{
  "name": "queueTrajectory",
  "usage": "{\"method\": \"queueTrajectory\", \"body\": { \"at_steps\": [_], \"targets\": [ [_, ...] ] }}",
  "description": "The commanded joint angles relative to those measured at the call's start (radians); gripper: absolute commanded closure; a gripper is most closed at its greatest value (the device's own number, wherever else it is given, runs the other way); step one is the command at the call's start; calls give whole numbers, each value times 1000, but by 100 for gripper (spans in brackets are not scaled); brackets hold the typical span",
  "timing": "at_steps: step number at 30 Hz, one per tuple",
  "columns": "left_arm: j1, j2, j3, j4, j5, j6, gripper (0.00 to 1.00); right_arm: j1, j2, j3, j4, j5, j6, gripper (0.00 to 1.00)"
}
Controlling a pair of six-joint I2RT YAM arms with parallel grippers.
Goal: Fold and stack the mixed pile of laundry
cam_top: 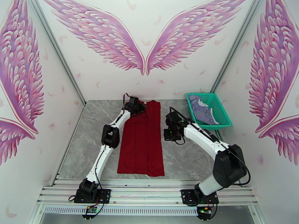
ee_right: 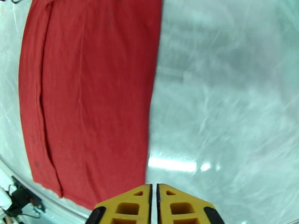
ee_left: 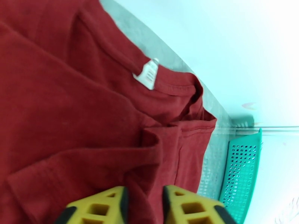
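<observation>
1 T-shirt (cam_top: 141, 146) lies folded lengthwise: left gripper (ee_left: 145, 196) parted at its collar (ee_left: 175, 87), right gripper (ee_right: 153, 193) pinched empty, crosswise fold next

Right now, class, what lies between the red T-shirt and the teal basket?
In the top view, the right gripper sits between the red T-shirt and the teal basket, over bare grey tabletop.

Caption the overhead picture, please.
Left arm and right arm flank a folded red T-shirt; a striped shirt waits in the teal basket.
</observation>
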Motion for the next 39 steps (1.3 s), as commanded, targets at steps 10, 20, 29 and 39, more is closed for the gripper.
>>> {"method": "queueTrajectory", "body": {
  "at_steps": [10, 20, 29, 39],
  "targets": [
    [36, -808, -704, -328, -51, 464, 49, 2, -159, -361, 139, -338, 160, 45],
    [55, -1377, -1544, -408, -60, 399, 47, 66, -199, -500, 166, -425, 207, 52],
    [66, -1532, -1826, -432, 22, 359, 42, 147, -110, -499, 231, -424, 256, 56],
    [22, -1629, -1982, -463, 93, 342, 46, 191, -123, -489, 171, -343, 258, 55]
  ]
}}
